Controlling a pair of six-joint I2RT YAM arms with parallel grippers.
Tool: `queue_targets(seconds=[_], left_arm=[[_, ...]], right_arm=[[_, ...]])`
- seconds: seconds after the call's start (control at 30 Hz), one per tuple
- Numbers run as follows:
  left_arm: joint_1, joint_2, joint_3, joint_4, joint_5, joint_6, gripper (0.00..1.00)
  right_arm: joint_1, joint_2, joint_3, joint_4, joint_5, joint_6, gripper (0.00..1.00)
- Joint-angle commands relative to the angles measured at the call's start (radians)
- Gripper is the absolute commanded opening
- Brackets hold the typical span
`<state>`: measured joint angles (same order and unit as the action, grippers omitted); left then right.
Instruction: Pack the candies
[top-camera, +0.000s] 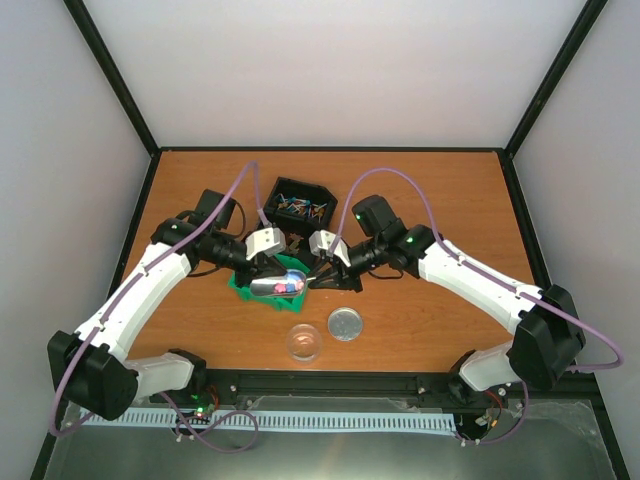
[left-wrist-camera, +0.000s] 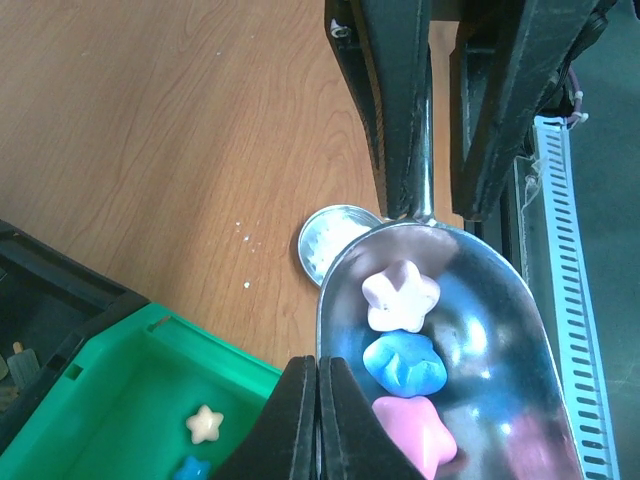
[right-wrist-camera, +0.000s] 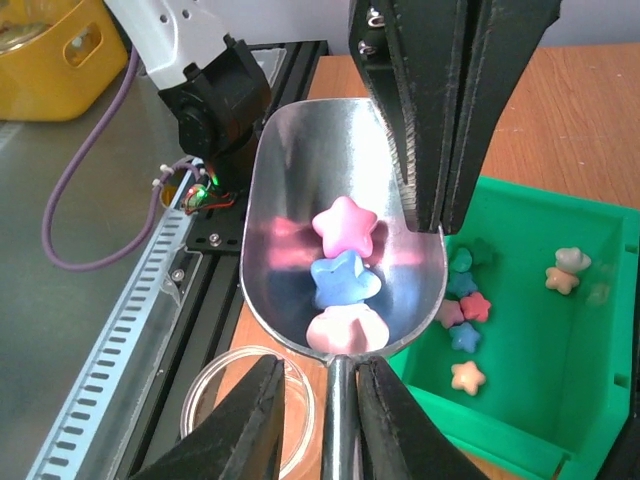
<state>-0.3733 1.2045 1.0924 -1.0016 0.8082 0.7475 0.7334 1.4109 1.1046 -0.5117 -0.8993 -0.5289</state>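
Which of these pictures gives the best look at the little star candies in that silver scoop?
The right wrist view: three candies lie unobstructed in the scoop. The left wrist view shows them too, but a finger partly hides the lowest. In the top view they are only tiny coloured specks.

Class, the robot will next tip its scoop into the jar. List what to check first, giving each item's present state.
1. Scoop holds three candies: ok.
2. Left gripper shut on the scoop rim: ok.
3. Right gripper pinching the scoop handle: not ok, it is still part open.
4. Jar open, lid beside it: ok.
5. Scoop above the jar: not ok, it is over the green bin.
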Motion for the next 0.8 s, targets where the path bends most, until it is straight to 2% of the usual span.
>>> queue_targets(seconds=[0.0, 0.13, 0.2, 0.27, 0.5, 0.63, 0.77], left_arm=[[-0.010, -0.022, 0.005, 0.043, 0.055, -0.022, 0.01], [-0.010, -0.031, -0.006, 0.055, 0.063, -0.034, 0.01], [-0.010, -0.036, -0.011, 0.064, 0.067, -0.043, 0.01], [-0.010, -0.037, -0.012, 0.065, 0.067, -0.043, 0.01], [-0.009, -0.036, -0.015, 0.070, 0.060, -0.049, 0.01], [-0.009, -0.035, -0.018, 0.095, 0.068, -0.068, 0.01], [-0.009, -0.030, -0.025, 0.105, 0.078, -0.075, 0.01]], right_arm=[[-0.010, 0.000, 0.011, 0.021, -0.024, 0.007, 0.20], [-0.014, 0.001, 0.002, 0.026, -0.021, 0.009, 0.19], [-0.019, 0.002, -0.004, 0.035, -0.020, 0.016, 0.26], [-0.029, 0.001, -0.009, 0.036, -0.023, 0.019, 0.28], [-0.059, -0.015, -0.027, 0.040, -0.042, 0.019, 0.16], [-0.064, -0.017, -0.034, 0.038, -0.047, 0.021, 0.21], [-0.066, -0.020, -0.036, 0.051, -0.064, 0.036, 0.14]])
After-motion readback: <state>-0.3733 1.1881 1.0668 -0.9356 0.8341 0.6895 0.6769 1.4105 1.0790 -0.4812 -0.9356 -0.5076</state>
